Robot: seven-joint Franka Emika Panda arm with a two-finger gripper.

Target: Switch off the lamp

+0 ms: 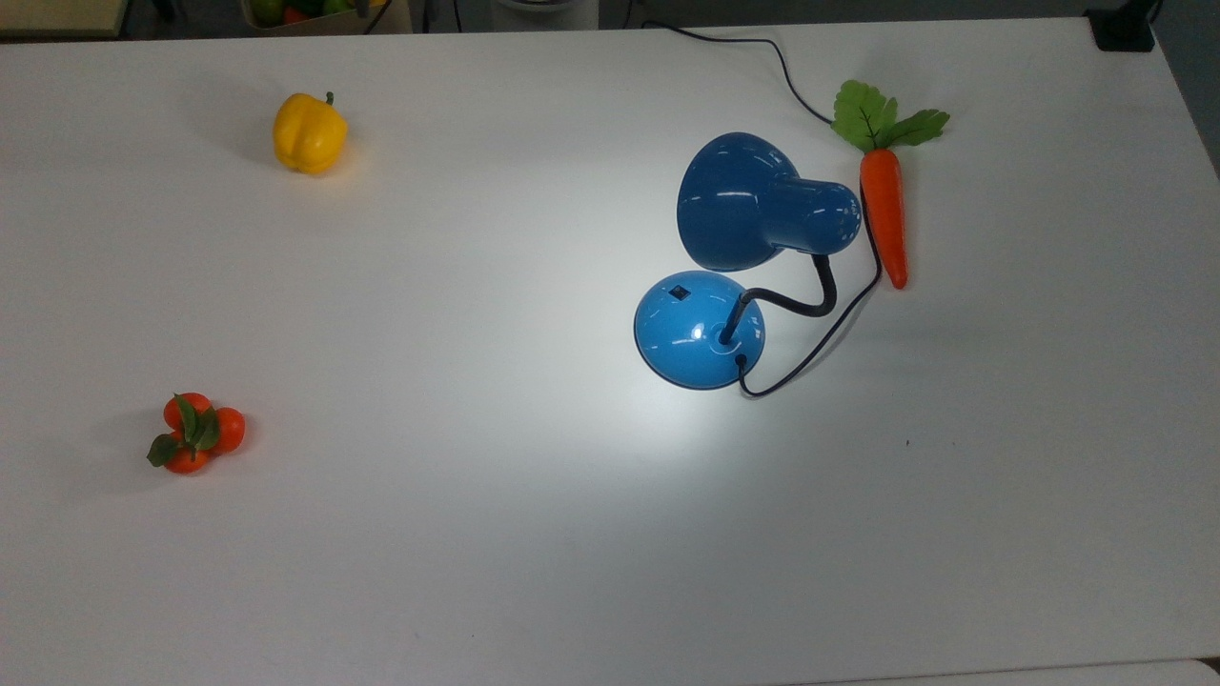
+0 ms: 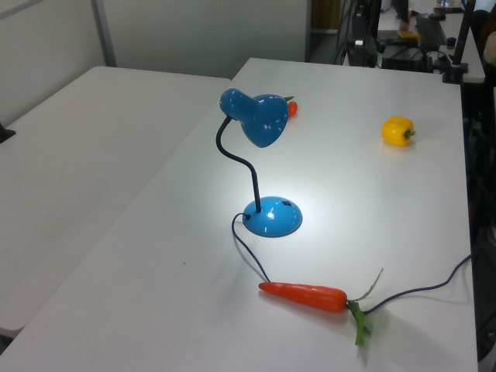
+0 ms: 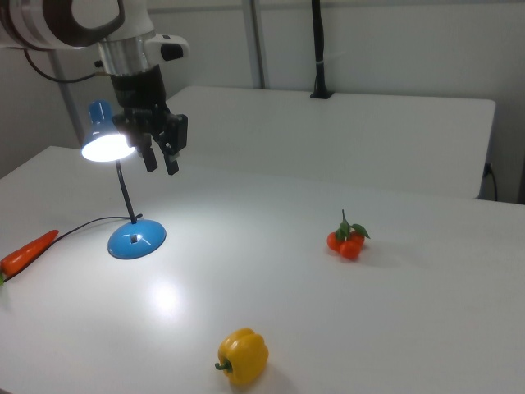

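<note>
Glossy blue desk lamp (image 1: 701, 329) with bell-shaped shade and black gooseneck, lit, standing right of centre on the white table (image 1: 477, 534) in the top view. In the right view's upper left, black two-finger gripper (image 3: 161, 158) with fingers apart and empty, hanging just right of the glowing shade, above the domed base with its small black switch (image 3: 134, 240).
</note>
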